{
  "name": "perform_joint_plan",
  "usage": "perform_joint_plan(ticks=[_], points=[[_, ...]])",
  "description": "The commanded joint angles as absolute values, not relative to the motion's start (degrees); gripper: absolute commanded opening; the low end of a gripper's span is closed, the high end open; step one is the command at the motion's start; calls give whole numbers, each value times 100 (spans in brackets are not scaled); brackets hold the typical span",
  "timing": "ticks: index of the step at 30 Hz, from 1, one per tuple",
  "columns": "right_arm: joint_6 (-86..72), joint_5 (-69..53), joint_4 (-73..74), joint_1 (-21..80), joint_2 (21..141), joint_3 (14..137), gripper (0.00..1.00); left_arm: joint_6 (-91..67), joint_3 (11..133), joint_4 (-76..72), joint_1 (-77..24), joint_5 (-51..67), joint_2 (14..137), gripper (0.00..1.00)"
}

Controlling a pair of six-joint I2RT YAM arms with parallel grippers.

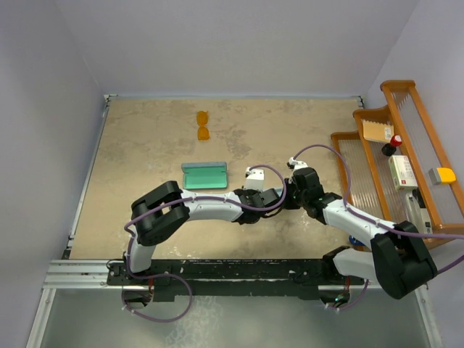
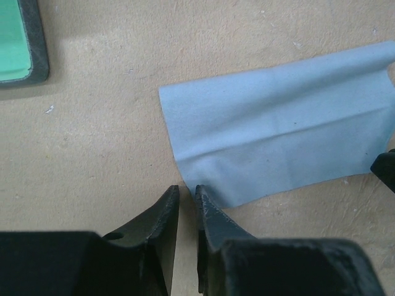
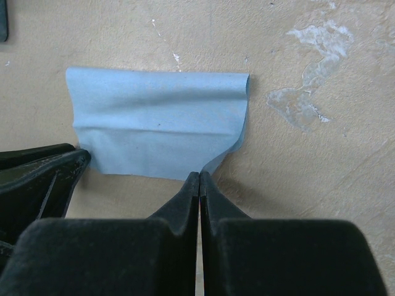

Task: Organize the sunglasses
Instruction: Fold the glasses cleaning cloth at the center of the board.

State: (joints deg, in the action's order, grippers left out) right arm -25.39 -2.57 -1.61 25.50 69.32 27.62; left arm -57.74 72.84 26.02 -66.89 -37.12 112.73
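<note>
Here the sunglasses (image 1: 203,125) lie near the far edge of the table (image 1: 145,167), well apart from both arms. The open glasses case (image 1: 206,176) lies nearer the centre. The right gripper (image 3: 199,179) is pressed together on the edge of a light blue cloth (image 3: 154,129). The left gripper (image 2: 187,194) shows a thin slit at the cloth's corner; it does not pinch the cloth.

The sunglasses (image 1: 203,125), small with translucent orange lenses, lie on the table (image 1: 145,181) well beyond the case (image 1: 206,176), apart from it.
</note>
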Motion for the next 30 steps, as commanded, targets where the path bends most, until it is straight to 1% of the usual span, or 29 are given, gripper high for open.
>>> perform_joint_plan(ticks=[1, 5, 10, 15, 30], points=[[-2582, -296, -298, 2575, 6861, 2719, 0, -5913, 7531, 2767, -6722, -3976, 11128, 15], [-2584, -307, -308, 2575, 6839, 2707, 0, -5955, 7634, 2758, -6721, -4005, 11169, 18], [-2591, -325, -325, 2575, 6803, 2678, 0, -5949, 7771, 2741, -6724, -4063, 11185, 18], [-2584, -350, -343, 2577, 6811, 2681, 0, -5923, 7955, 2860, -6731, -4041, 11469, 19], [-2584, -438, -367, 2575, 6840, 2628, 0, -5979, 7898, 3239, -6866, -4183, 11592, 19]])
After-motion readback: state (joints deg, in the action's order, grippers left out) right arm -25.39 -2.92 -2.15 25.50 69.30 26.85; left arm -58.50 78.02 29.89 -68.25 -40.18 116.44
